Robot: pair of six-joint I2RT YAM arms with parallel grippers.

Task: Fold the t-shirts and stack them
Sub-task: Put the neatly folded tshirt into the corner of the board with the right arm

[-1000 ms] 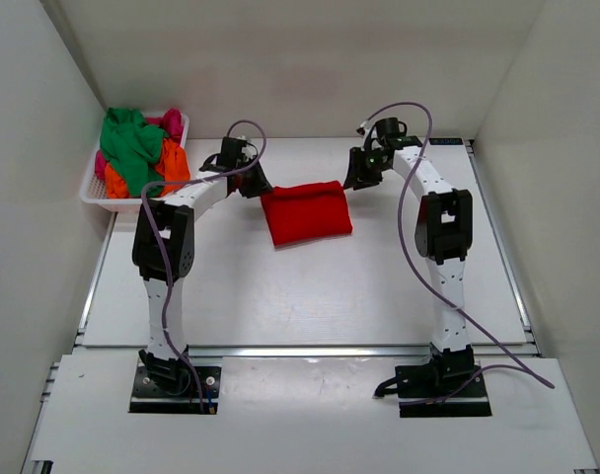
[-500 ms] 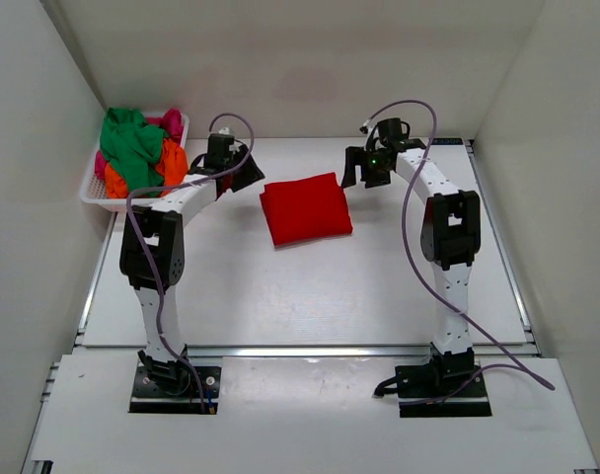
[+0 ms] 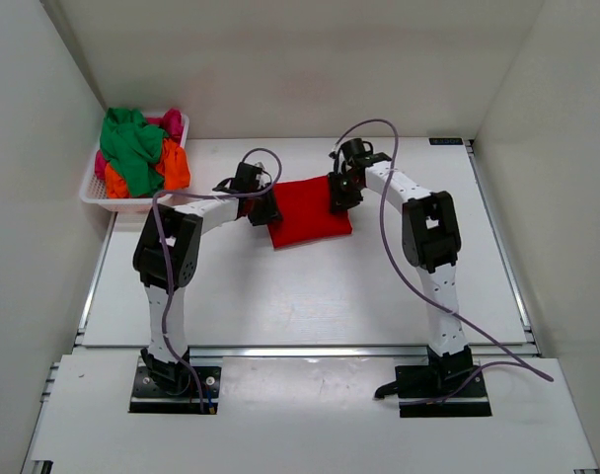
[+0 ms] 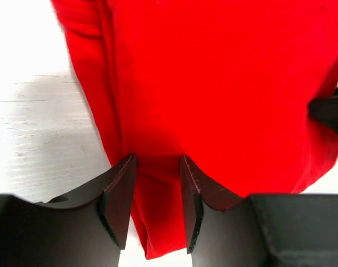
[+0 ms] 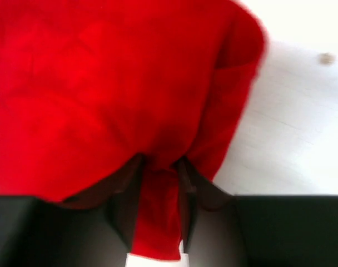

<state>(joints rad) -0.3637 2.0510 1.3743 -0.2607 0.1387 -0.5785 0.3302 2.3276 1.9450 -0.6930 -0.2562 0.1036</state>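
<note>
Two grips on red t-shirt [image 3: 310, 212], left fingers [image 4: 117, 199] and right fingers [image 5: 122, 214] clamping opposite edges, right tips cloth-covered

Probably a robotics lab test cell rather than a home. A bare white table [image 3: 310, 286] is boxed in by plain white panels [image 3: 24, 247]. The left arm [image 3: 164, 252] and right arm [image 3: 433, 237] are bolted to black plates [image 3: 175, 388]. A loose purple cable [image 3: 367, 121] and a metal rail [image 3: 310, 350] are also in view.
</note>
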